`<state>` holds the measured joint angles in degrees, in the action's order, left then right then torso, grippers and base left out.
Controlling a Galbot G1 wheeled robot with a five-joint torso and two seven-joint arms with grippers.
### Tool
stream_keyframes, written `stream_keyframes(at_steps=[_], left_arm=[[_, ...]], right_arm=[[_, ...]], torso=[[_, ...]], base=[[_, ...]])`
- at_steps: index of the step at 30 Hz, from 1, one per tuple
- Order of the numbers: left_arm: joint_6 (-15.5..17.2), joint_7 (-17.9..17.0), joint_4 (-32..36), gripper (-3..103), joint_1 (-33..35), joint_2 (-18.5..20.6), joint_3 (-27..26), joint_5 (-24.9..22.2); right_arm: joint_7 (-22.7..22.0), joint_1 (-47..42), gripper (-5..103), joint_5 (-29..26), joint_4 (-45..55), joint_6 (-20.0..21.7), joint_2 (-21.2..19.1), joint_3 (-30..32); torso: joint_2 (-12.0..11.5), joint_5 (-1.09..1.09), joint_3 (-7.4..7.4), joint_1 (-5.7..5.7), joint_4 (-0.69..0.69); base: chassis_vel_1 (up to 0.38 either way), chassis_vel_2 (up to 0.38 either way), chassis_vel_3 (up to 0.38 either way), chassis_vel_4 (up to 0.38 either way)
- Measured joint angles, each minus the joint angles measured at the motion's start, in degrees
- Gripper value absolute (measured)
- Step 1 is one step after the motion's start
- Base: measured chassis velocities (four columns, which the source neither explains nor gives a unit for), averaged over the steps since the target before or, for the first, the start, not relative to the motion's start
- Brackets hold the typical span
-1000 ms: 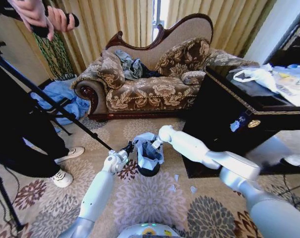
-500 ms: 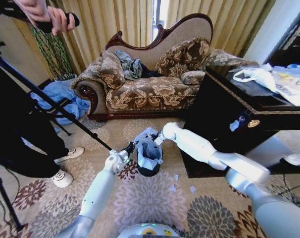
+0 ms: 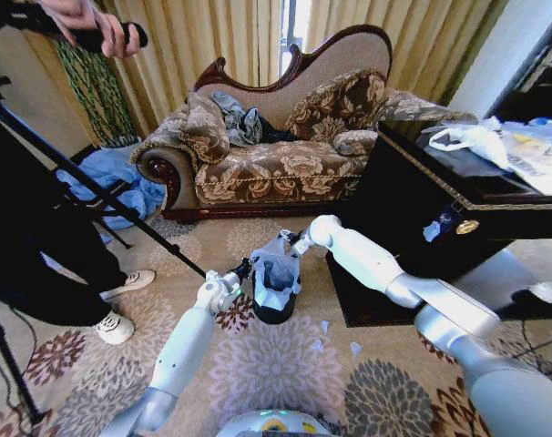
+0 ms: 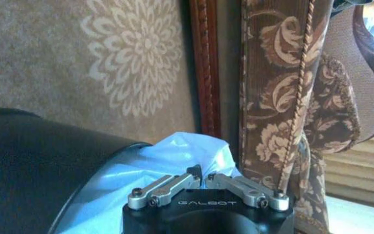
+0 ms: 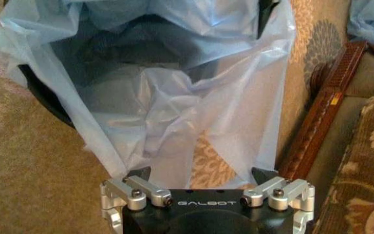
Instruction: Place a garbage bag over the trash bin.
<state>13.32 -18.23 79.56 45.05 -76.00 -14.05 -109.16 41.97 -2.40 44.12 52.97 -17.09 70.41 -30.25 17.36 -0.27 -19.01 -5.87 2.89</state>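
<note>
The black trash bin (image 3: 273, 312) stands on the patterned carpet in front of the sofa, with the pale blue garbage bag (image 3: 275, 269) hanging into it and rising above its rim. My left gripper (image 3: 244, 269) is at the bin's left side, shut on the bag's edge (image 4: 174, 156) just beside the bin's wall (image 4: 31, 165). My right gripper (image 3: 289, 243) is at the bag's far right top. In its wrist view the fingers (image 5: 139, 174) stand wide apart, and the bag's sheet (image 5: 174, 107) spans the gap, with its mouth open over the bin.
A carved sofa (image 3: 276, 155) stands close behind the bin. A black cabinet (image 3: 413, 218) is at the right. At the left are a tripod leg (image 3: 103, 196), a person's shoes (image 3: 117, 326) and a blue cloth heap (image 3: 112, 177). Paper scraps (image 3: 323, 328) lie near the bin.
My right gripper has moved up and to the right, and the bag's top edge has risen with it, stretching the mouth. The left gripper has barely moved.
</note>
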Motion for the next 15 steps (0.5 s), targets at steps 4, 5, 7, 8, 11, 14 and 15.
stream_keyframes(at_steps=[4,5,7,8,11,14,15], left_arm=[[0.0,0.1,-1.9,0,-1.6,-0.4,0.4,1.0],[0.0,0.1,-2.3,0,-2.1,-0.5,0.4,1.3],[0.0,0.1,-2.7,0,-2.7,-0.6,0.5,1.5],[0.0,0.1,-2.9,0,-3.0,-0.7,0.5,1.6],[0.1,0.2,-4.0,0,-3.8,-0.7,0.6,2.0],[0.1,0.3,-5.5,0,-4.4,-0.7,0.5,2.4],[0.1,0.3,-5.9,0,-4.5,-0.7,0.2,2.5]], right_arm=[[-3.3,-2.5,100,3.4,-1.8,-0.8,0.5,2.4],[-3.9,-3.0,100,4.0,-2.0,-0.9,0.4,2.7],[-4.8,-3.8,100,4.6,-2.1,-1.0,0.2,3.2],[-5.3,-4.4,100,5.0,-2.1,-1.0,0.0,3.7],[-6.9,-5.7,100,7.0,-2.8,-1.7,0.0,5.7],[-8.6,-6.6,100,8.7,-4.4,-2.2,0.8,7.5],[-9.2,-6.9,100,8.9,-5.0,-2.2,1.0,7.9]], torso=[[0.0,0.00,0.00,0.00,-0.01],[0.0,-0.01,0.00,0.00,-0.01],[0.0,-0.01,0.00,0.00,0.00],[0.0,0.00,0.01,0.00,0.00],[0.0,-0.01,0.01,0.00,0.00],[0.0,-0.01,0.01,0.00,0.00],[0.0,-0.02,0.01,0.00,0.00]], base=[[0.000,0.000,0.000,0.000],[0.000,0.000,0.000,0.000],[0.000,0.000,0.000,0.000],[0.000,0.000,0.000,0.000],[0.000,0.000,0.000,0.000],[0.000,0.000,0.000,0.000],[0.000,0.000,0.000,0.000]])
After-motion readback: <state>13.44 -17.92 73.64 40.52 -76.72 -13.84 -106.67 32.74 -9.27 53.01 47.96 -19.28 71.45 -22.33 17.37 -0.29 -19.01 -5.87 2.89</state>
